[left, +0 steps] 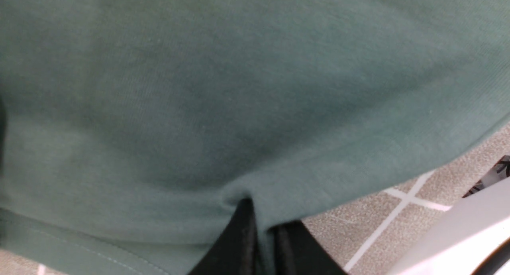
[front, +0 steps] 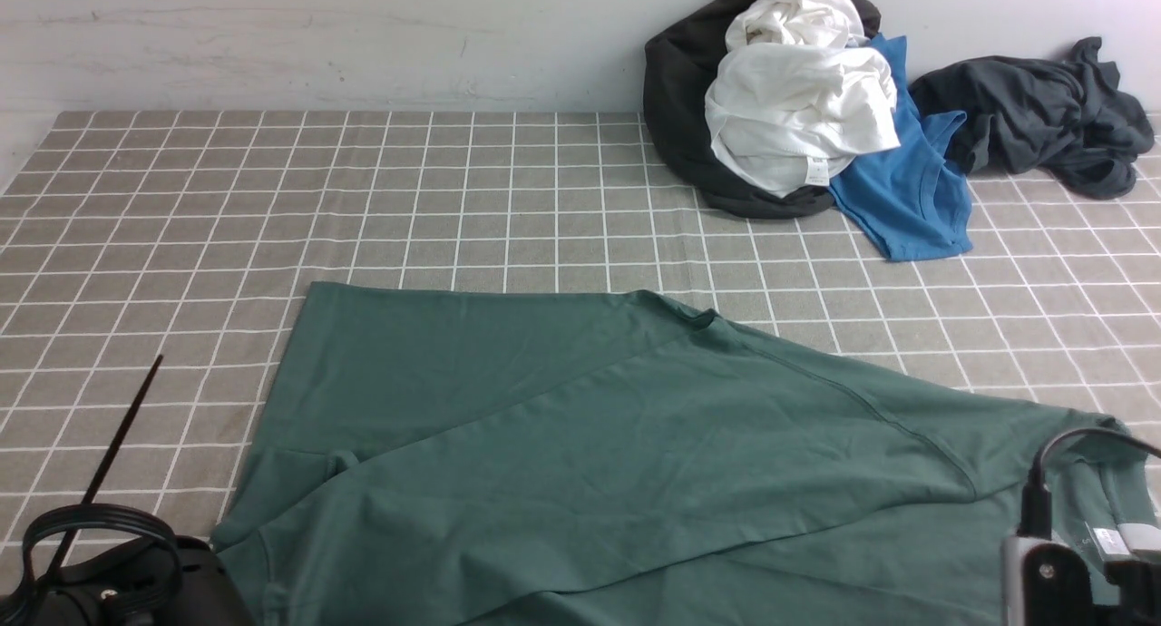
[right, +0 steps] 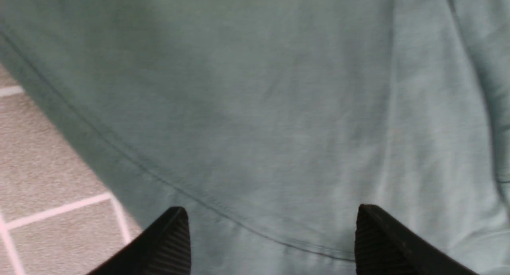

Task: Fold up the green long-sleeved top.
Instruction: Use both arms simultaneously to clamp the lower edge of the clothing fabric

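Soft, even light fills the front view, fairly bright; only faint shadow sits under the clothes heap [front: 798,109] by the wall [front: 363,36]. The checked bench [front: 272,200] looks sharp there. Both wrist views are dimmer and blurred: the green top [left: 239,87] lies out of focus at close range, though the ribbed tips of the right tool [right: 271,235] read slightly crisper.

No wording can be read in any of the three views. A small label [front: 816,168] shows on the white garment [front: 798,109] in the upper right of the front view, its print too small to make out. In that view's lower right corner, the pale neck tag [front: 1108,540] of the green long-sleeved top [front: 590,445] is likewise too blurred to read.
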Robot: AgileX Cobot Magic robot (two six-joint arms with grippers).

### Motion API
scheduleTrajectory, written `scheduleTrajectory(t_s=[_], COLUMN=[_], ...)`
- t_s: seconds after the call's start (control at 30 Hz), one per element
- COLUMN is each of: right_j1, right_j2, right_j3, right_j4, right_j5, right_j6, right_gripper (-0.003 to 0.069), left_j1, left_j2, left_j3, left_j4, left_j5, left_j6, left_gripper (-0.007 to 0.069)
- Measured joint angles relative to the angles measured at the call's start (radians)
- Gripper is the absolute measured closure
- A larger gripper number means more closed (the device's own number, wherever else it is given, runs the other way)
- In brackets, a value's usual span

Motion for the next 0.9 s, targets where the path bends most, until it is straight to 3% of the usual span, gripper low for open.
scheduleTrajectory(t_s=[0.3, 0.7, 0.9], right_j1=[0.000, 0.000, 0.000], right_j2=[0.049, 0.184, 0.197], right_j3=[0.061, 0.058, 0.056], right_j4=[0.089, 0.127, 0.132], right_j5=[-0.029, -0.109, -0.093], right_j6=[-0.187, -0.263, -0.263], right_gripper=[0.0147, 0.0160, 0.0344], left_j1=[0.000, 0.000, 0.000], left_j2=[0.000, 0.000, 0.000], left_j3=[0.000, 0.000, 0.000], left_j4=[-0.007, -0.010, -0.010], left_j5=[0.000, 0.000, 0.001], left_j6=[0.000, 0.000, -0.019], left_gripper=[0.0622, 0.0622, 0.0622])
